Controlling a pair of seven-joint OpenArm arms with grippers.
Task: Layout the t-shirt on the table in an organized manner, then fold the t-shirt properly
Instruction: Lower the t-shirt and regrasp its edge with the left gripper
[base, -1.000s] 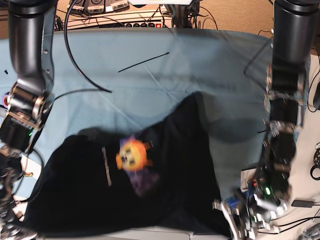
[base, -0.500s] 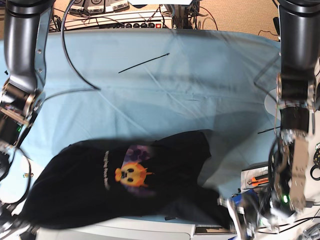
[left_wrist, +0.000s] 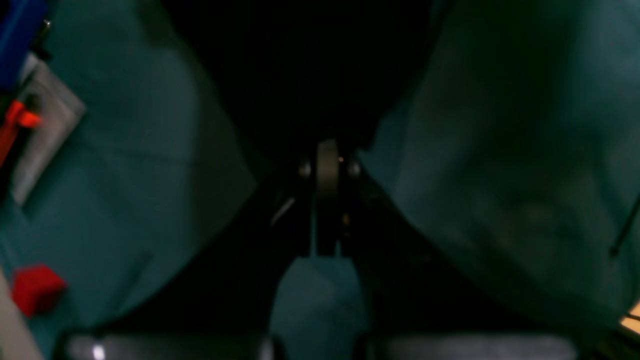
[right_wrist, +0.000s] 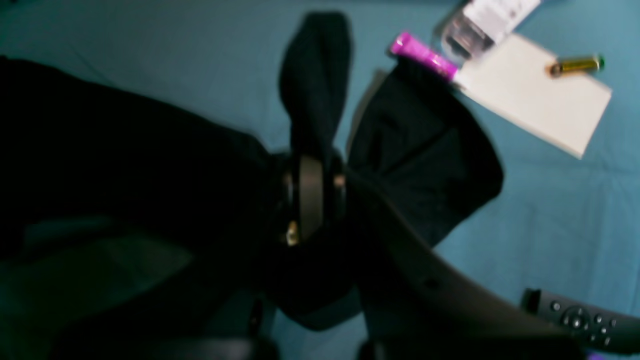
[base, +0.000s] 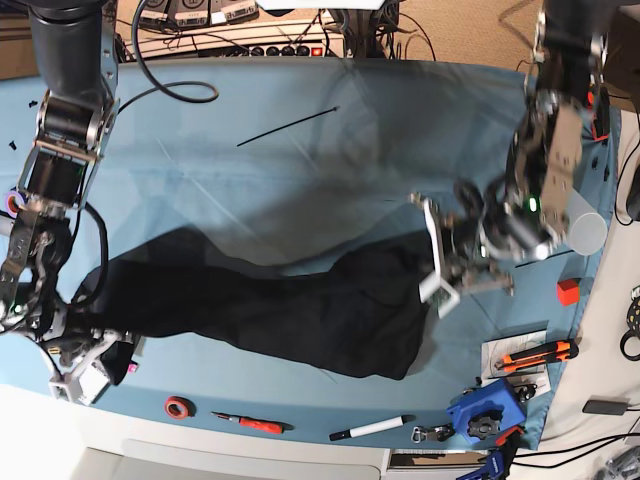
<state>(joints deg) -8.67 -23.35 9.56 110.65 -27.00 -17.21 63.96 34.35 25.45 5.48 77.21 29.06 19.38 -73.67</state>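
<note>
The black t-shirt lies stretched in a long band across the near half of the light blue table. Its print and tag are hidden. My left gripper is shut on the shirt's right end, held a little above the table. In the left wrist view the shut gripper has black shirt fabric around it. My right gripper is shut on the shirt's left end near the front left corner. In the right wrist view the gripper pinches a bunch of shirt fabric.
A red tape roll, a red knife, a marker, a blue tool and an orange cutter lie along the front edge. A red cube sits at the right. A thin black stick lies at the back.
Both arms have moved away from the front edge onto the table, pulling the shirt with them. The shirt went from spread out between the grippers with the print showing to a stretched band, print hidden.
</note>
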